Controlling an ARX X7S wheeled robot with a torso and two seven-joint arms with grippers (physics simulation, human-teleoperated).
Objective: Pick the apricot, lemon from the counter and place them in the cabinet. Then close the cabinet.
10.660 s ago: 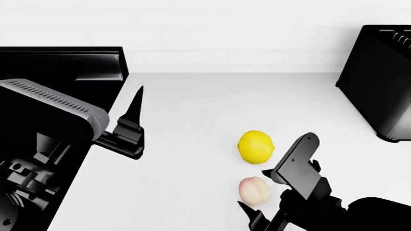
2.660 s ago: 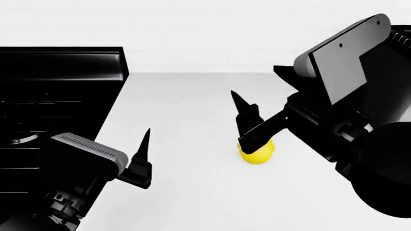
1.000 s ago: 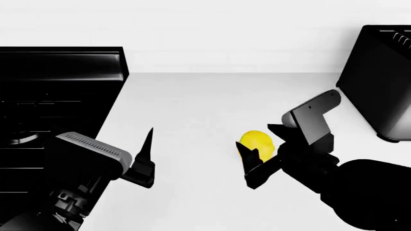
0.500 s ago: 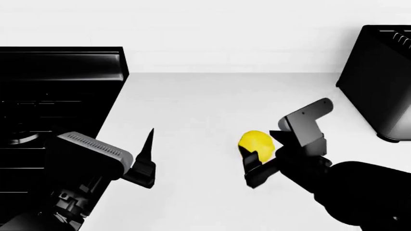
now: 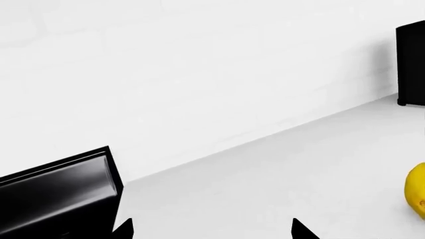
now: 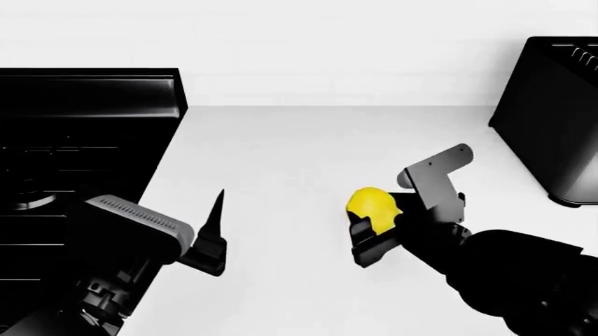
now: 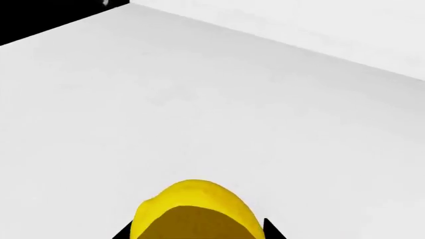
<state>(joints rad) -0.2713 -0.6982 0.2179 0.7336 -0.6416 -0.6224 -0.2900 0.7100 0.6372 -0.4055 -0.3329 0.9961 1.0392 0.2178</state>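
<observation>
Inspector: Right gripper noted in head view, fingers set either side of lemon on white counter. Firm pinch or mere bracketing: cannot tell. Left gripper idle near black stove top, spread or closed not discernible here.

Clerk: Left wrist view?

Inspector: Two fingertips apart, nothing between. Lemon at frame edge, resting on counter.

Clerk: Right wrist view?

Inspector: Lemon between dark fingertips, bright yellow, oval, smooth-rendered. Judged light, firm, rounded and prone to rolling or slipping; best held across widest middle. Apricot not visible in any view.
</observation>
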